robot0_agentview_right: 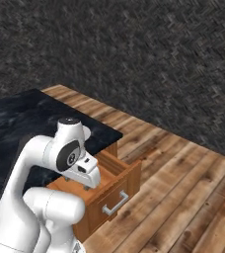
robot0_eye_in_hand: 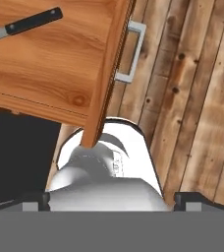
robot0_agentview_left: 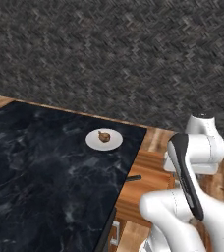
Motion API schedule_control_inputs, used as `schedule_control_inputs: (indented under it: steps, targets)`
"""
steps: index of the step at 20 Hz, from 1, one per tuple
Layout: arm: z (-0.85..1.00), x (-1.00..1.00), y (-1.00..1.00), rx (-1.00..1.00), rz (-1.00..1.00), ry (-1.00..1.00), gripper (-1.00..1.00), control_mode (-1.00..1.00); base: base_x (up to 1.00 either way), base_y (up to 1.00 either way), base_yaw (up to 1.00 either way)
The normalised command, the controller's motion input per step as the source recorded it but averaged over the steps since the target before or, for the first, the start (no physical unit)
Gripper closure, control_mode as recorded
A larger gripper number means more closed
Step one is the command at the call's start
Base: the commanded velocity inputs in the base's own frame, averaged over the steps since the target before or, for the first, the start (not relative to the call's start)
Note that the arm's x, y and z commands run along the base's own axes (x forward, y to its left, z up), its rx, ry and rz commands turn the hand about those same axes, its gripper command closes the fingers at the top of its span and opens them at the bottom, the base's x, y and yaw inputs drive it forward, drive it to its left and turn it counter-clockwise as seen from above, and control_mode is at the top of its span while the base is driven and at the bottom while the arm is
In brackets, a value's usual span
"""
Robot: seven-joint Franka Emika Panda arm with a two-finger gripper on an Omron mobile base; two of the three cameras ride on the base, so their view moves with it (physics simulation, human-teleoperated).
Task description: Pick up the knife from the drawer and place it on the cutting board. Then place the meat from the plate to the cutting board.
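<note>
Hanging above the pulled-out drawer [robot0_eye_in_hand: 50,64], the hand [robot0_eye_in_hand: 112,199] is spread wide open and holds nothing. The knife [robot0_eye_in_hand: 23,25] lies flat inside the drawer, near its far corner. Up on the dark counter [robot0_agentview_left: 40,167] sits the plate [robot0_agentview_left: 104,140], with the meat [robot0_agentview_left: 103,136] on it.

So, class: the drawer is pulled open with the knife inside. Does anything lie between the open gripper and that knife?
Nothing visible does. The knife lies alone on the bare floor of the open drawer, uncovered from above. The gripper looks down over the drawer's front edge, jaws open.
</note>
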Motion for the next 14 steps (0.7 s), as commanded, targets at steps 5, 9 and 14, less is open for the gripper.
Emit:
schedule_control_inputs:
  steps: [5, 9, 14]
  targets:
    - [-0.20, 0.84, -0.42, 0.01, -0.02, 0.29, -1.00, -1.00, 0.00, 0.00, 0.00]
    - [-0.25, 0.81, -0.25, 0.00, 0.00, 0.21, -1.00, -1.00, 0.00, 0.00, 0.00]
    - [-0.40, 0.72, -0.14, 0.00, 0.00, 0.05, -1.00, -1.00, 0.00, 0.00, 0.00]
